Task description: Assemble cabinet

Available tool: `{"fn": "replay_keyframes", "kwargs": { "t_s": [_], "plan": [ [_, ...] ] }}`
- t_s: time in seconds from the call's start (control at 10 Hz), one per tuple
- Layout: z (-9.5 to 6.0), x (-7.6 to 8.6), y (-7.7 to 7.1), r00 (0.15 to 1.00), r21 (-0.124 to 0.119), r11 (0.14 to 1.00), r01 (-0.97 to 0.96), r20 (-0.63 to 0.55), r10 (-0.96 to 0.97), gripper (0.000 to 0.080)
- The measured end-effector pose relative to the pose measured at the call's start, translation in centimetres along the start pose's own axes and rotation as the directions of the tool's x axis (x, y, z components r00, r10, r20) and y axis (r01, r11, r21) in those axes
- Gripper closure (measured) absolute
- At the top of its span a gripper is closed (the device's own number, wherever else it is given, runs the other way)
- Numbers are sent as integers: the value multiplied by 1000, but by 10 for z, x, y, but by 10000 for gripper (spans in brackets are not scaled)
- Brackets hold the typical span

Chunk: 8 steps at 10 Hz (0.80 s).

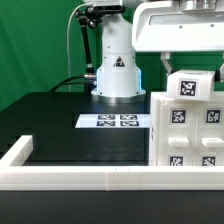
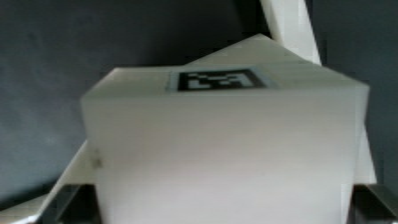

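Green curtain stands behind a black table (image 1: 60,120), and a white rail (image 1: 70,178) edges the table's near side. Against this rail, at the exterior view's right, stands the cabinet (image 1: 190,135), upright, with marker tags on its faces. The marker board (image 1: 115,121) lies flat beside the cabinet, toward the arm's base (image 1: 117,75). The gripper (image 1: 190,60) hangs directly above the cabinet's top. In the wrist view a white tagged block (image 2: 222,140) fills the space between the dark fingers (image 2: 63,205), which seem to close on its two sides. I judge the coming move is a turn and shift to the right atop the cabinet.
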State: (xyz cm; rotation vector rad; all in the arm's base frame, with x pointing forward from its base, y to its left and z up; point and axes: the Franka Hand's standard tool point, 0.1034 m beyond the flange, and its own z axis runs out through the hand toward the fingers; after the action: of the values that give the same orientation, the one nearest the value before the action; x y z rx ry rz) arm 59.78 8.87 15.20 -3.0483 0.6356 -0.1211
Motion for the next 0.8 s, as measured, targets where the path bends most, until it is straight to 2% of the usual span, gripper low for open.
{"fn": "replay_keyframes", "kwargs": {
  "t_s": [0.4, 0.7, 0.8],
  "plan": [
    [1, -4, -10, 928, 33, 928, -371, -12, 372, 235],
    [1, -3, -18, 792, 56, 791, -609, -8, 611, 235],
    [1, -2, -19, 721, 64, 719, -692, 8, 693, 235]
  ]
}}
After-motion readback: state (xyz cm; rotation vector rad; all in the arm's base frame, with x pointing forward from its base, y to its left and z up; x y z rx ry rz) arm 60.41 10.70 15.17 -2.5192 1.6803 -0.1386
